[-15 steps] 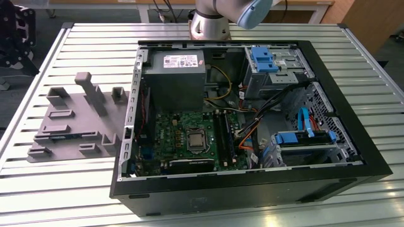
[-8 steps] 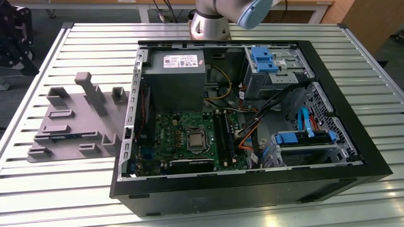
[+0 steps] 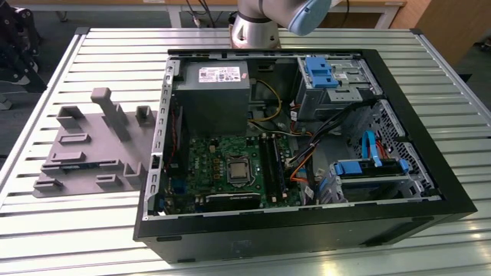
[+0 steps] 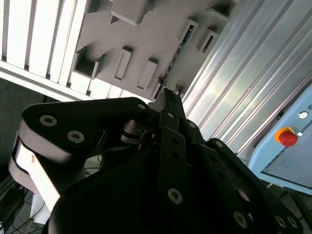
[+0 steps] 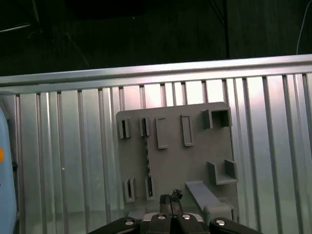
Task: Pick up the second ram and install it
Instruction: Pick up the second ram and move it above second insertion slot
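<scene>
Grey fixture [image 5: 195, 161] on the counter [image 5: 73, 146] holds the second ram [image 5: 147, 156] edge-up. The hand [image 5: 170, 197] hangs over it, jaws together, empty. Pickup looks unstarted: a grasp needs them parted, squared to the stick.

The arm [image 3: 257, 26] is a silver-grey tube with a pale blue joint cap [image 3: 309, 14]; the end effector [image 4: 168, 95] is matt black, built of flat linkage bars [image 4: 170, 151] studded with bright round screws [image 4: 174, 196] (a light grey housing [image 4: 27, 163] sits behind).
</scene>
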Robot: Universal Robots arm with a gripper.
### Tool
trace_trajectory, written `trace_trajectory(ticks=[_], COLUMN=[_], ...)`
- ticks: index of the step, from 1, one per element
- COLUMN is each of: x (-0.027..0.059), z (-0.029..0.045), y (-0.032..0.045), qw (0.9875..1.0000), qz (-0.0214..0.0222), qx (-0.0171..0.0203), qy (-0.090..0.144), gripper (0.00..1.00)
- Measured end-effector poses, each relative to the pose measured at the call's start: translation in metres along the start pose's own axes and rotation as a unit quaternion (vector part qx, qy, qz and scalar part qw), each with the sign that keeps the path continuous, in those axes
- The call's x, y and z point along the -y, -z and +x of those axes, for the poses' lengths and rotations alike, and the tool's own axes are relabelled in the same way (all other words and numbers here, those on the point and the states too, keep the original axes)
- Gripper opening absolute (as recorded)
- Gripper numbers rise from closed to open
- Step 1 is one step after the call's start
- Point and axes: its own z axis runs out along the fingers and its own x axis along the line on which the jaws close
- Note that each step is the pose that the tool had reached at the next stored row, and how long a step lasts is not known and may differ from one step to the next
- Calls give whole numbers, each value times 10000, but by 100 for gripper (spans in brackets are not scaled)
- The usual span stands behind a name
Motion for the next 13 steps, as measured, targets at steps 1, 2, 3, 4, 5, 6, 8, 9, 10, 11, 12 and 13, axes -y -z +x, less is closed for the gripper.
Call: trace_trajectory(ticks=[1,2,3,4,5,6,8,9,10,11,12,13], x=[0,0,0,0,0,-1,0,0,0,0,0,0], z=[0,0,0,0,0,0,1,1,2,2,4,5], y=[0,-1,-1,-1,-1,-3,-16,-26,-38,-55,-72,-92], qw=[10000,10000,10000,10000,10000,10000,10000,10000,10000,10000,10000,10000], qz=[0,0,0,1,0,0,2,1,1,0,1,2], qx=[0,0,0,0,0,0,1,0,0,0,0,0], qy=[0,1,1,1,1,1,1,1,1,1,1,2], gripper=[11,11,11,17,17,23,29,29,36,36,36,36])
